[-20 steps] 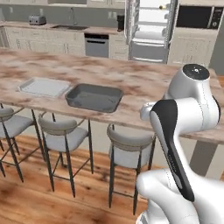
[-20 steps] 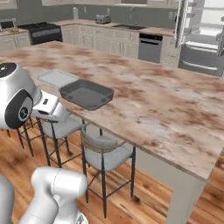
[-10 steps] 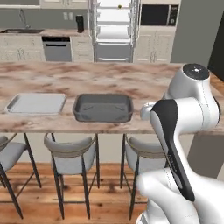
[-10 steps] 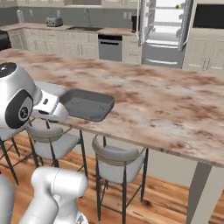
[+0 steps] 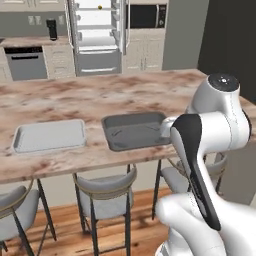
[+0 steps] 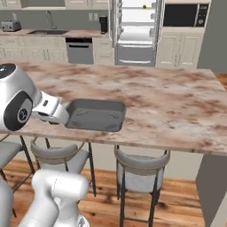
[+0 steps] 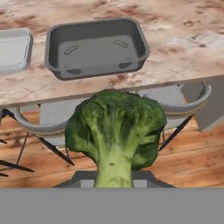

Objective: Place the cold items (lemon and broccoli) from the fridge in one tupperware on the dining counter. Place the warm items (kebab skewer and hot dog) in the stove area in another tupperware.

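Note:
My gripper [image 7: 114,176] is shut on the broccoli [image 7: 116,124], a dark green floret with a pale stem that hides the fingertips. It hangs in front of the dining counter [image 6: 168,102], above the stools. Just beyond the broccoli, near the counter's front edge, lies the dark grey tupperware [image 7: 96,46] [image 5: 136,130] [image 6: 95,114], with nothing in it. Left of that sits the light grey tray [image 5: 49,135] [image 7: 13,48]. At the back the fridge [image 5: 97,37] [image 6: 135,31] stands open, the lemon [image 5: 100,7] [image 6: 144,6] on its top shelf. The kebab skewer and hot dog are out of view.
Grey-seated stools [image 5: 102,192] [image 6: 142,166] stand under the counter's near edge, below my hand. A dishwasher [image 6: 80,50] and a sink counter run along the back wall left of the fridge. A microwave [image 6: 182,14] is built in to its right.
The whole picture has shifted: the base has driven along the counter, so the dark tupperware now lies nearly straight ahead and closer. The gripper still holds the broccoli.

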